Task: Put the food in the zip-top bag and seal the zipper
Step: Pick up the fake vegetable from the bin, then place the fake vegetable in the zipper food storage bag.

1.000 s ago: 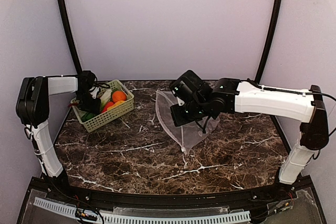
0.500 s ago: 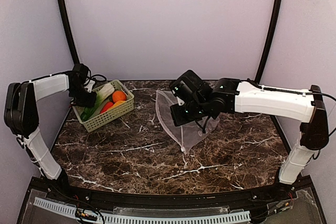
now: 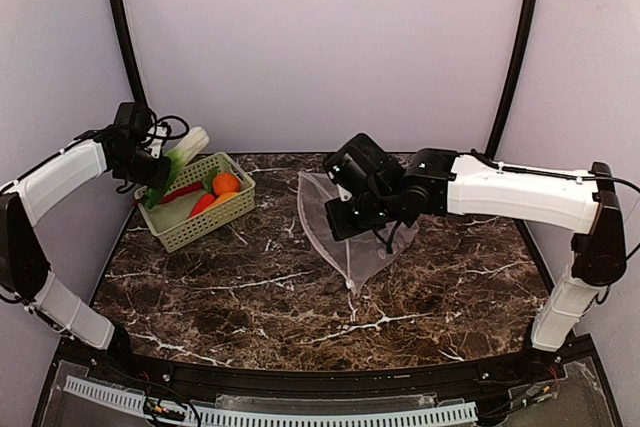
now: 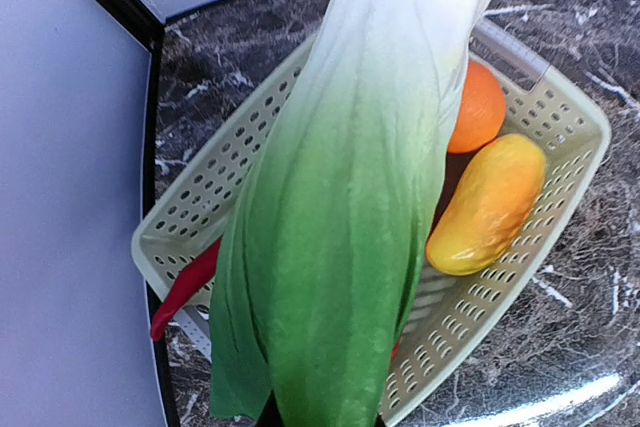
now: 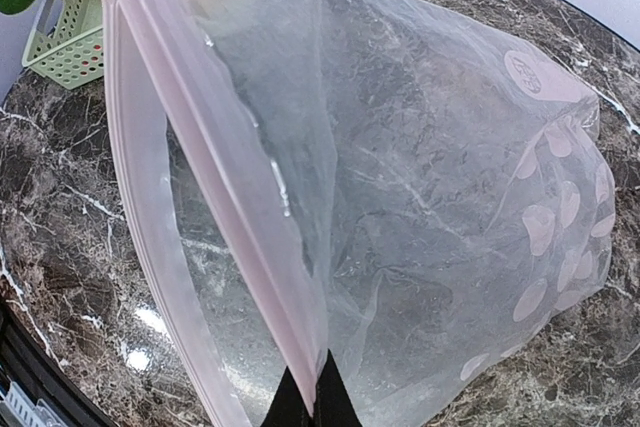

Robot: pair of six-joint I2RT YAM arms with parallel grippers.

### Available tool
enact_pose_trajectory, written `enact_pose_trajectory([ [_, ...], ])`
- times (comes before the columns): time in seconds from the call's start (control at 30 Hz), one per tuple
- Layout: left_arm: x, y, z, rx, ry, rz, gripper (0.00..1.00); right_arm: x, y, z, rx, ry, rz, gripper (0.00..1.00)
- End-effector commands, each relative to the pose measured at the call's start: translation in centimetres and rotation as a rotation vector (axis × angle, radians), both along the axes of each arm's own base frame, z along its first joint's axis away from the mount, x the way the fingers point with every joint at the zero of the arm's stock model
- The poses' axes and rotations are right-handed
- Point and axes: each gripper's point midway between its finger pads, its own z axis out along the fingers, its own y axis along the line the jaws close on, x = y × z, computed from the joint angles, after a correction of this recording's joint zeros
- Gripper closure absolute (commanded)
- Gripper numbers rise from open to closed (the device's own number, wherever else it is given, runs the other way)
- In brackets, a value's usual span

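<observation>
Above the perforated basket (image 4: 575, 112), left gripper (image 3: 148, 169) is clamping tapered bok choy (image 4: 350, 197); right gripper (image 5: 305, 402) is pinching the floppy zip-top bag (image 5: 420, 197).

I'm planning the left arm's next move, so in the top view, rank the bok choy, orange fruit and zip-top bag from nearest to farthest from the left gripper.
1. Bok choy: held by the left gripper, above the basket.
2. Orange fruit: in the basket, just to the right.
3. Zip-top bag: farthest right, mid-scene.
</observation>
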Motion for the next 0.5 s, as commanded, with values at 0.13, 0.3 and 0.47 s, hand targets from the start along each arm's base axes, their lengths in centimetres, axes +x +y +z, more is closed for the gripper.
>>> enact_pose_trajectory([
  [0.13, -3.3, -3.1, 5.4, -0.113, -0.067, -0.039, 0.95, 1.1, -0.9, 2.4, 0.019, -0.052, -0.034, 1.0],
  [0.3, -6.3, -9.1, 7.2, -0.286, -0.044, -0.151, 0.98, 1.4, -0.9, 2.1, 0.009, -0.055, -0.043, 1.0],
  [0.47, -10.7, -13.9, 7.2, -0.412, 0.037, -0.263, 0.98, 2.3, -0.8, 1.6, -0.004, -0.063, -0.063, 1.0],
])
